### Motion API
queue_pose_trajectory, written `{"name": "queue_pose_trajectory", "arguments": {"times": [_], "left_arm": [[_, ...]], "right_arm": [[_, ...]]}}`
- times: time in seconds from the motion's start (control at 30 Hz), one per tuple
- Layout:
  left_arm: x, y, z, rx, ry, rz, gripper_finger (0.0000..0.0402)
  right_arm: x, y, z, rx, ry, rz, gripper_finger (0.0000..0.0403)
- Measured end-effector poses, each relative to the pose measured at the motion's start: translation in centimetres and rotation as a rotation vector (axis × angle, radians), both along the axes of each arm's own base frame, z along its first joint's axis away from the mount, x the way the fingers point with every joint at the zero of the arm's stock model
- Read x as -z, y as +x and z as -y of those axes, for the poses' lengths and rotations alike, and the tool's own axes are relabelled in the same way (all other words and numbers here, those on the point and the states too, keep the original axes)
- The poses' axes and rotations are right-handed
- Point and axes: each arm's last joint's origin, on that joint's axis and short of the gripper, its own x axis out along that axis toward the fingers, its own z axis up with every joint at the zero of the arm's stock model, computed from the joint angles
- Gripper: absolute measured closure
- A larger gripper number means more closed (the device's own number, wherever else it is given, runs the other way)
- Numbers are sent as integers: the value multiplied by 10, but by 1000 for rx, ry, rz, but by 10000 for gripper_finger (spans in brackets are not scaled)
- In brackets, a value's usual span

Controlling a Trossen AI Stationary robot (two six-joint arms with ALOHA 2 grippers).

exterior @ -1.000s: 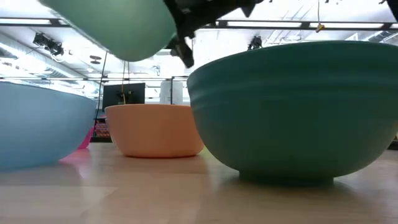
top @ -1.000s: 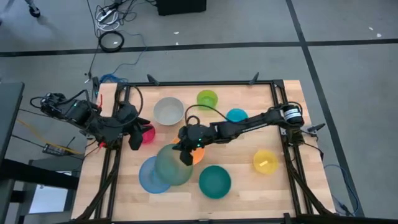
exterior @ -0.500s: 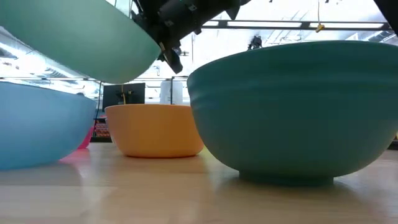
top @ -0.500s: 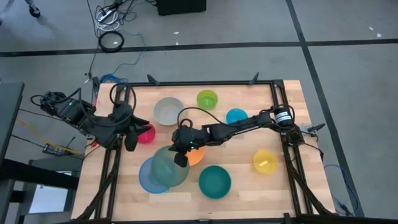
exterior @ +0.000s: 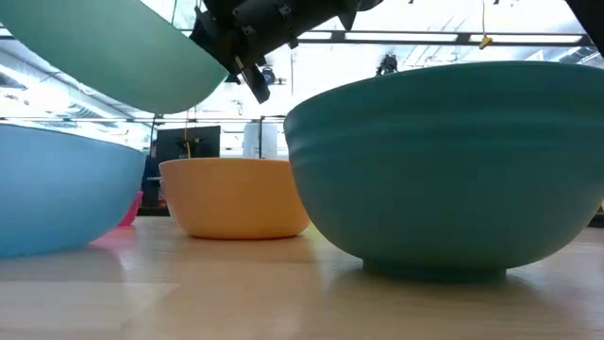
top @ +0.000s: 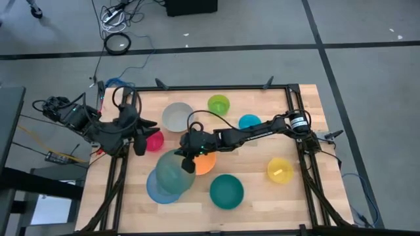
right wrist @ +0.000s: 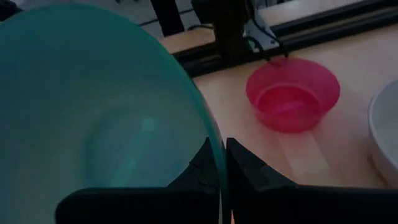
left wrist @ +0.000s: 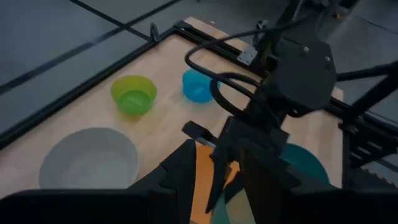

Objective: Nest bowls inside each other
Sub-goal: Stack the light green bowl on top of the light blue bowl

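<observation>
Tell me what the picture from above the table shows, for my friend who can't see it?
The right claw holds a big dark green bowl by its rim, above a larger blue bowl near the table's front-left. Grey, lime, cyan, pink, orange, yellow and teal bowls sit scattered on the wooden table. The left claw waits by the pink one.

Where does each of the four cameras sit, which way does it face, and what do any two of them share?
High view: overhead, looking straight down; shows both arms, the right pincer shut on the green bowl over the blue bowl.
Low view: table-top height, level across; teal bowl, orange bowl, right pincer above.
Left wrist view: beside the table, faces the right arm; lime bowl, grey bowl.
Right wrist view: past its own fingers; pink bowl.
Shared: the held green bowl in the high, low and right wrist views.
</observation>
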Motion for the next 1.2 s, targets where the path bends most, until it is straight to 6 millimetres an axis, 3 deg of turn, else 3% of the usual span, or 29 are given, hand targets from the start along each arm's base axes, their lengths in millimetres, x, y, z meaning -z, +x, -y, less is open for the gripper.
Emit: {"name": "queue_pose_trajectory", "arguments": {"times": [0.13, 0.6, 0.87, 1.2], "left_arm": [[-4, 2, 0, -33, 35, 46, 273], [-26, 12, 4, 22, 149, 207, 273], [-27, 12, 4, 25, 157, 213, 273], [-27, 12, 4, 27, 157, 208, 273]], "right_arm": [[-2, 3, 0, -1, 5, 48, 397], [38, 20, -15, -49, 62, 74, 394], [50, 23, -22, -95, 78, 74, 341], [40, 17, -18, -101, 57, 29, 265]]}}
